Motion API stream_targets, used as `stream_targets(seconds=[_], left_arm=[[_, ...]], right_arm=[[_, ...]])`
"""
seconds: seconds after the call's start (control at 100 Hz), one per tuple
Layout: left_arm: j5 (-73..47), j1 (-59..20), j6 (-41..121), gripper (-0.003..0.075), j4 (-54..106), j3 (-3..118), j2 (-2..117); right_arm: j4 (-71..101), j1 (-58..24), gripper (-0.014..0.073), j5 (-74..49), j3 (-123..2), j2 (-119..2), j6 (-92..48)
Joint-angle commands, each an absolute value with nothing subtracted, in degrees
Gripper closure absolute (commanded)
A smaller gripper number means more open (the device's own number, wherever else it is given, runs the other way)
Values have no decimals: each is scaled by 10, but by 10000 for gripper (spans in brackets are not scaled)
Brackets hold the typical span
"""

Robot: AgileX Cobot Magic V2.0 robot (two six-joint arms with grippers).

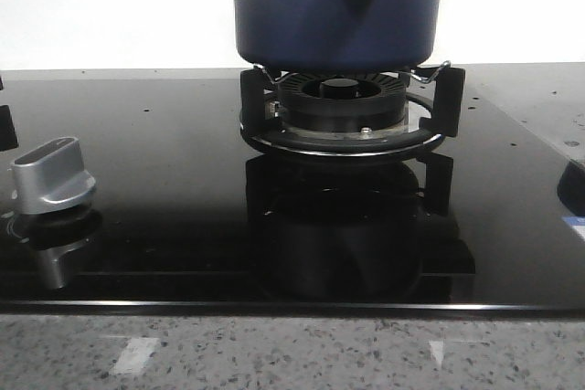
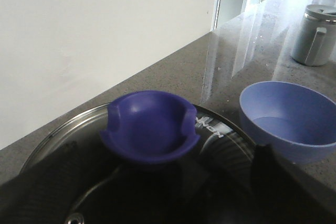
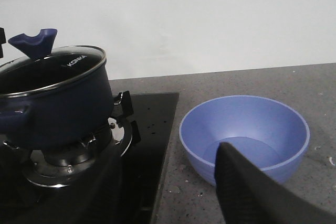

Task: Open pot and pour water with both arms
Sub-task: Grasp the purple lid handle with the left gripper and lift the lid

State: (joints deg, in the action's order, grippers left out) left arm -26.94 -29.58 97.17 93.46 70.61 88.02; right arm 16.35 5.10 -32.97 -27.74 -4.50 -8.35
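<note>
Top centre of front view, dark blue round pot (image 1: 336, 8) sits on black ring burner (image 1: 343, 111), lidded; left gripper (image 2: 152, 182) and right gripper (image 3: 173, 192) states can't tell.

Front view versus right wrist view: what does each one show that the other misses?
Only the front view shows the silver stove knob on the glass cooktop, and the pot's tapered handle mount with its small hole.

Only the right wrist view shows the glass lid with its blue knob on the pot, the light blue bowl beside the stove on the counter, and a dark finger of the right arm.

Both show the dark blue pot sitting on the black ring burner.
</note>
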Motion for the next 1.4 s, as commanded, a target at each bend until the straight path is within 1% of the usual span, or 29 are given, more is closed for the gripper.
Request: stream_targets(seconds=[0.0,0.21,0.48,0.65,0.88,1.02,1.28,1.39], left_arm=[[-277,-301,974,137,968,739,872],[-275,-301,974,168,968,763,906],[-277,-312,977,168,969,784,935],[-273,-330,1064,168,971,787,941],[-271,-332,1065,174,1052,787,953],[-271,-332,1065,230,1073,787,956],[-276,-332,1065,396,1073,787,961],[-276,-332,1065,445,1073,787,961]], right_arm=[[164,55,230,-287,-290,-58,-88],[164,55,230,-287,-290,-58,-88],[164,55,230,-287,-290,-58,-88],[164,55,230,-287,-290,-58,-88],[164,55,230,-287,-290,-58,-88],[164,55,230,-291,-290,-58,-88],[164,55,230,-301,-290,-58,-88],[164,55,230,-306,-290,-58,-88]])
